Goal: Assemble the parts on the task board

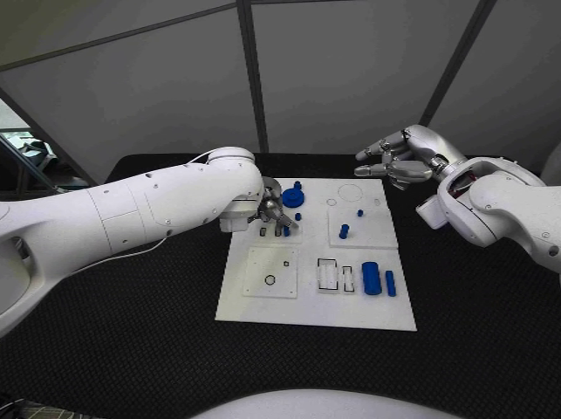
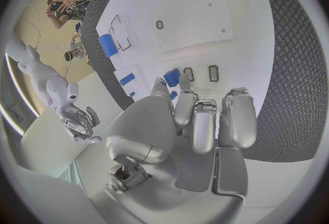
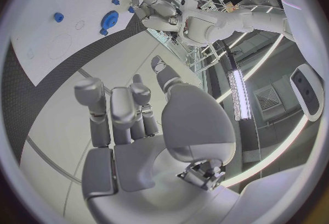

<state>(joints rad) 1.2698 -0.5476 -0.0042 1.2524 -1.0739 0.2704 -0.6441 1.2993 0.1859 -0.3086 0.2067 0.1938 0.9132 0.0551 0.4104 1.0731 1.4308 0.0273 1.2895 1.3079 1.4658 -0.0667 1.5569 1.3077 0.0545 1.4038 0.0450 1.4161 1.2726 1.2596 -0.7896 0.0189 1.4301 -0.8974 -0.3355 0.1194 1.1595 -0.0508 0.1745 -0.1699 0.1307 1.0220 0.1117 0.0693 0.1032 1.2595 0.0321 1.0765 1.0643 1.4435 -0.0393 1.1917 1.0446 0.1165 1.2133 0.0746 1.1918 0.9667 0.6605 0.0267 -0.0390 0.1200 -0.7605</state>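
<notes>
I see the white task board (image 1: 316, 305) lying flat in the middle of the black bench (image 1: 104, 349). My left hand (image 1: 273, 212) hangs low over the board's far left section, fingers pointing down and nearly shut; from the left wrist view its thumb and finger close around a small blue block, with small blue parts just beyond the fingertips. A round blue part with a knob (image 1: 293, 196) sits right beside that hand, a short blue peg (image 1: 345, 231) stands in the far right plate, and a larger blue cylinder (image 1: 372, 277) lies next to a slimmer blue bar (image 1: 390, 283) near the board's right edge. My right hand (image 1: 400, 157) is raised above the far right corner of the board, fingers curled partway and apart, empty, well clear of the parts.
</notes>
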